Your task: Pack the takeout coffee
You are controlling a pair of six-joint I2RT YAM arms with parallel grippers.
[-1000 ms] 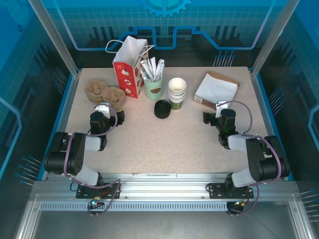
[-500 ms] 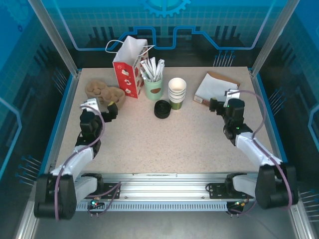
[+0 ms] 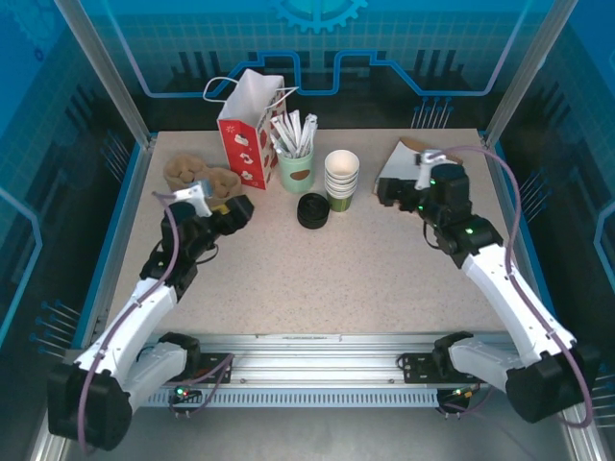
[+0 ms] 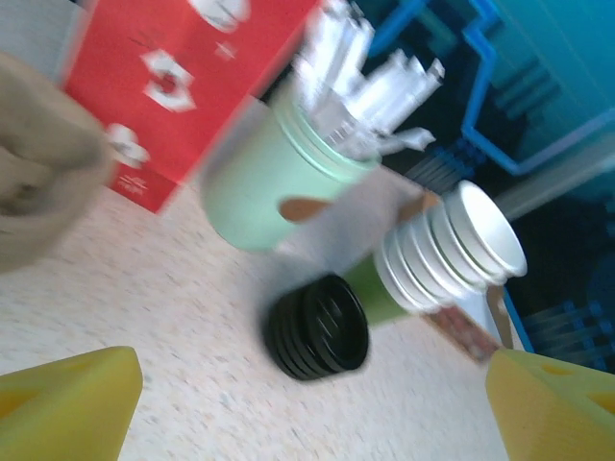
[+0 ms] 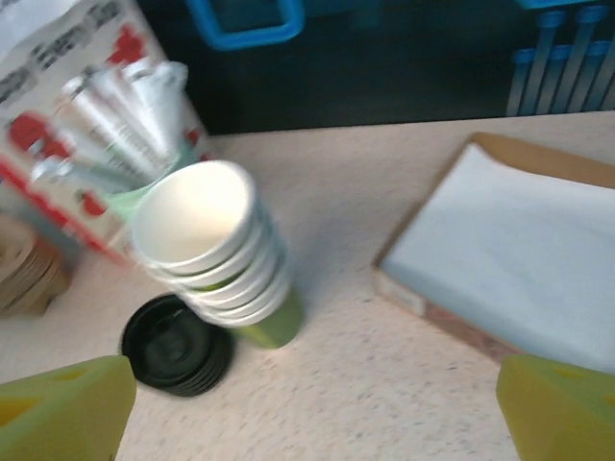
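Both arms have stretched forward over the counter [image 3: 317, 279]; left pincer [image 3: 233, 213] spread beside the pulp cup carrier [image 3: 187, 173]; right pincer [image 3: 388, 192] spread by the napkins [image 3: 425, 165].

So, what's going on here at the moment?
Nothing is held yet. The left claw hovers open by the cup carrier, the right claw open by the napkins. Both wrist cameras face the cup stack and black lids mid-table. The red bag stands at the back.
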